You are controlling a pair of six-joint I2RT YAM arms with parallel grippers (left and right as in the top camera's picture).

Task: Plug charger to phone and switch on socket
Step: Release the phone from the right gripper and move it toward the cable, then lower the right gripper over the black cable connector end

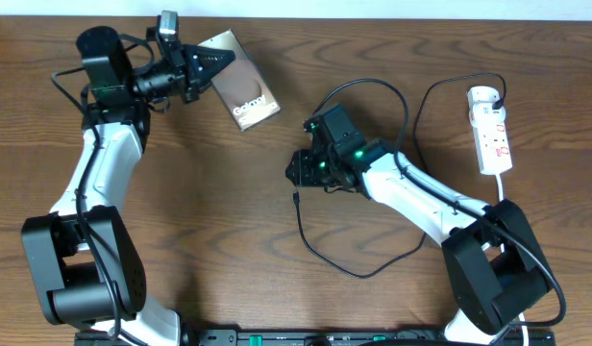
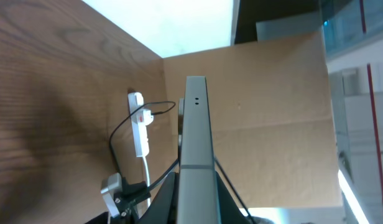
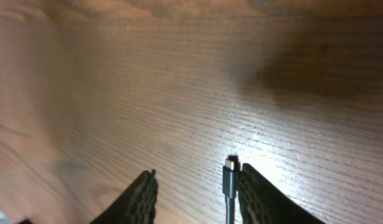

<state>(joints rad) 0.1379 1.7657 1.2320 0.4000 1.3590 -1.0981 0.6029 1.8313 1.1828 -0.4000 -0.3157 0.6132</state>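
Note:
The bronze-brown phone (image 1: 243, 91) is held slanted above the back left of the table. My left gripper (image 1: 211, 65) is shut on its left edge. In the left wrist view the phone (image 2: 196, 124) shows edge-on between my left jaws (image 2: 196, 186), with small holes in its far end. The black charger cable (image 1: 358, 271) loops across the table from the white power strip (image 1: 491, 130). Its connector tip (image 1: 295, 197) lies by my right gripper (image 1: 298, 173). In the right wrist view my right gripper (image 3: 194, 183) is open low over the wood. The connector tip (image 3: 230, 171) lies on the table below the right finger.
The power strip also shows in the left wrist view (image 2: 139, 121), with a black plug in it. A brown cardboard wall (image 2: 272, 112) stands at the table's right edge. The strip's white cord (image 1: 503, 187) runs toward the right arm's base.

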